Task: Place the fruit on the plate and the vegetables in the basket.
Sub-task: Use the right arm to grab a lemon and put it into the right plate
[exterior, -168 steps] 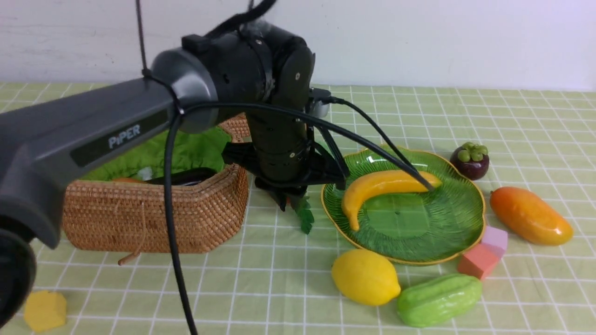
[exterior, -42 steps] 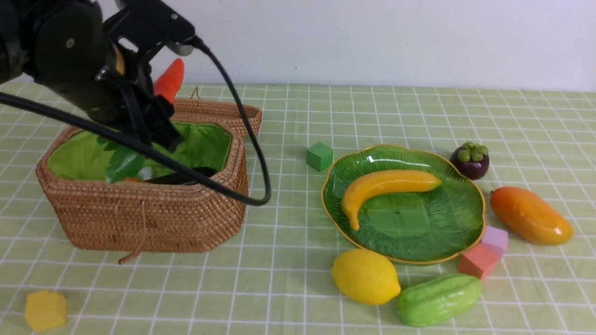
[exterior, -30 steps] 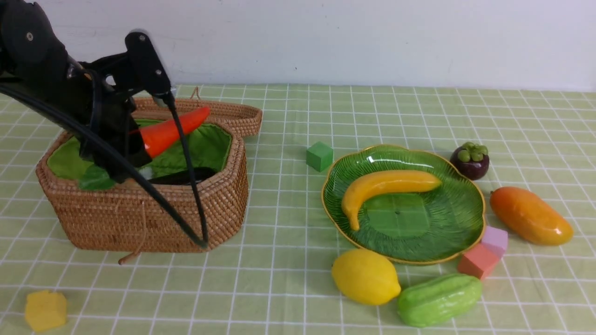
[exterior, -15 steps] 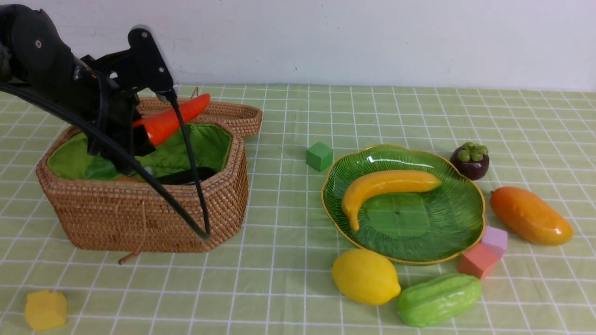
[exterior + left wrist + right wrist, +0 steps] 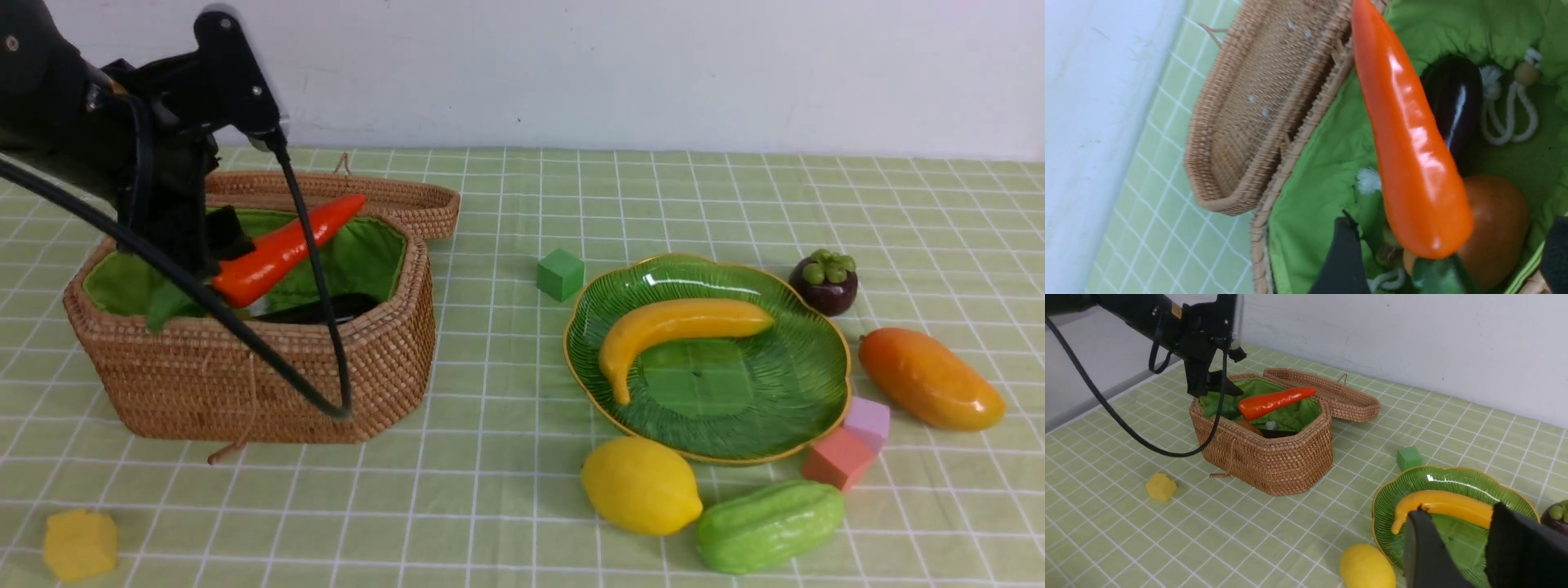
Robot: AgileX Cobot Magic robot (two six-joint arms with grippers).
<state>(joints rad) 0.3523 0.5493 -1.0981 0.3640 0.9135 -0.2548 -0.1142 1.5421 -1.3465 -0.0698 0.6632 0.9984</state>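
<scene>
Placing: carrot [image 5: 261,261] into basket [image 5: 163,384]; left fingers [image 5: 1341,261] released.
Idle: right fingers [image 5: 1425,555] apart, empty.
Next: gourd [image 5: 769,525] on desk [image 5: 490,490] needs a wide grasp.

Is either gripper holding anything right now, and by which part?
Nothing is held. The left gripper stands open around the thick end of the carrot, not touching it, over the basket. The right gripper is empty.

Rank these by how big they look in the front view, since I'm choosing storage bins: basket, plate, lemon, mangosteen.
1. basket, largest
2. plate
3. lemon
4. mangosteen, smallest; it sits farther from the camera than the lemon, which probably exaggerates the gap.
</scene>
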